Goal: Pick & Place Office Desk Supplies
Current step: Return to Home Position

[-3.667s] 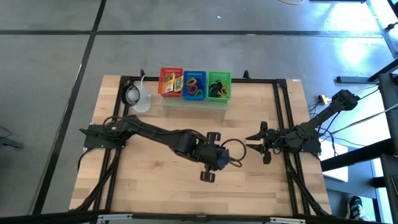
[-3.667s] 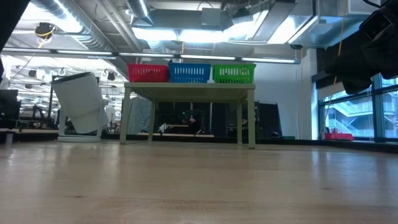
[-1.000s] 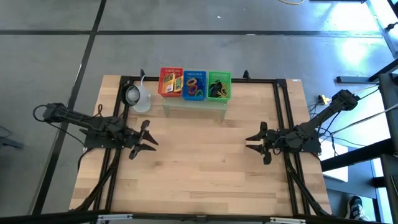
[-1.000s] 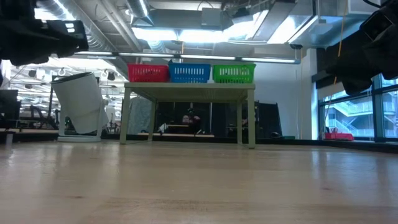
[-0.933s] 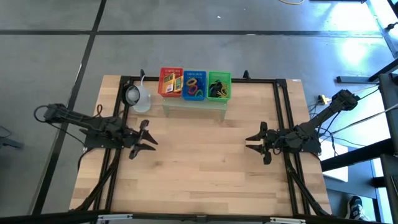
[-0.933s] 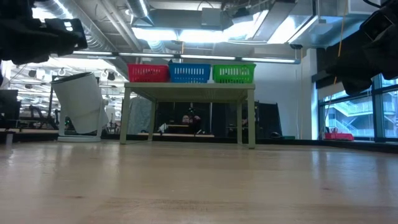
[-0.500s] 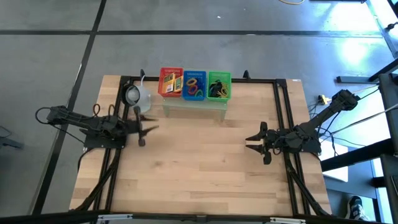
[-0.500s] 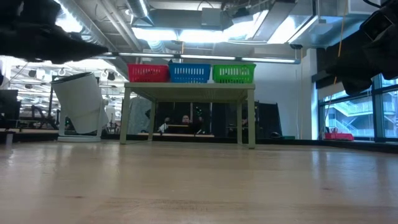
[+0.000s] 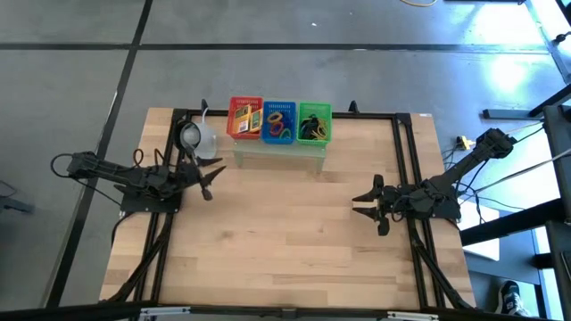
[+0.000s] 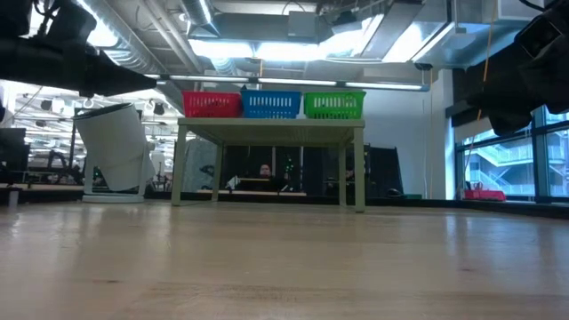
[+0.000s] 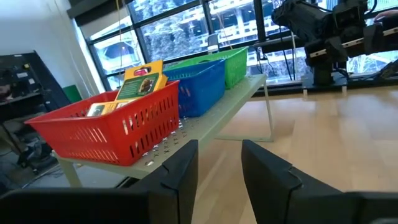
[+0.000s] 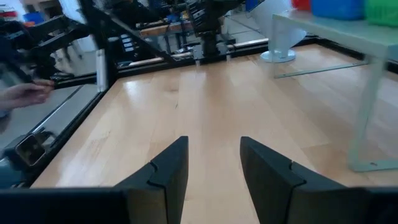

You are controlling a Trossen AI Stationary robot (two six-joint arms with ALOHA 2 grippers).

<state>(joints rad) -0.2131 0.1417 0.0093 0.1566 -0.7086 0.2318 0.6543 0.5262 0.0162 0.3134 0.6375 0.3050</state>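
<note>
Though in view, yellow packets (image 11: 140,84) unreadable; left end effector (image 9: 207,176), right end effector (image 9: 364,205) parted, empty.

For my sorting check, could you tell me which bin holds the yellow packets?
The red bin, the end one next to the blue bin; yellow packets stick up from it.

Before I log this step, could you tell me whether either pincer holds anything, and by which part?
Nothing is held: the left pincer and the right pincer are both open and empty.
</note>
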